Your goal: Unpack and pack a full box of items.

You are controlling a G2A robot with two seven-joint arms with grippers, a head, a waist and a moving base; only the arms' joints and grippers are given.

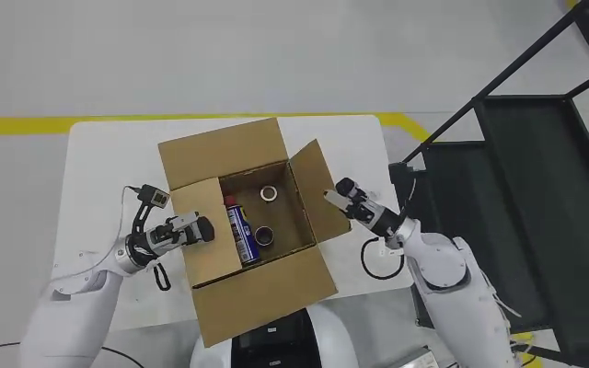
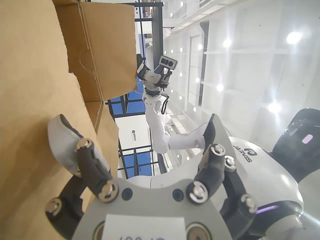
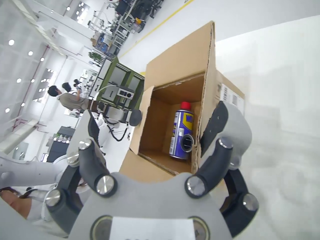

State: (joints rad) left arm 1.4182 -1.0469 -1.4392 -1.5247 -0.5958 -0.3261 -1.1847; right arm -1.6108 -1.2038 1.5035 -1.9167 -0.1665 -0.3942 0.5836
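An open cardboard box [image 1: 221, 147] stands mid-table with the left flap folded in over the opening and the other flaps spread. Inside lie a blue spray can [image 1: 238, 232] with a red cap, a light tape roll [image 1: 269, 193] and a dark roll [image 1: 264, 236]. The right wrist view looks into the box at the spray can [image 3: 182, 131] and the dark roll [image 3: 187, 143]. My left gripper [image 2: 135, 131] is open at the box's left flap [image 1: 198, 198], one finger [image 2: 60, 136] against the cardboard. My right gripper [image 3: 155, 118] is open at the edge of the right flap [image 1: 317, 184], which runs close beside one finger [image 3: 220, 121].
The white table [image 1: 101, 166] has bare room left of and behind the box. A black metal stair frame [image 1: 515, 184] stands close on the right. A yellow floor line [image 1: 55, 122] runs behind the table. The near flap [image 1: 267, 294] overhangs the table's front edge.
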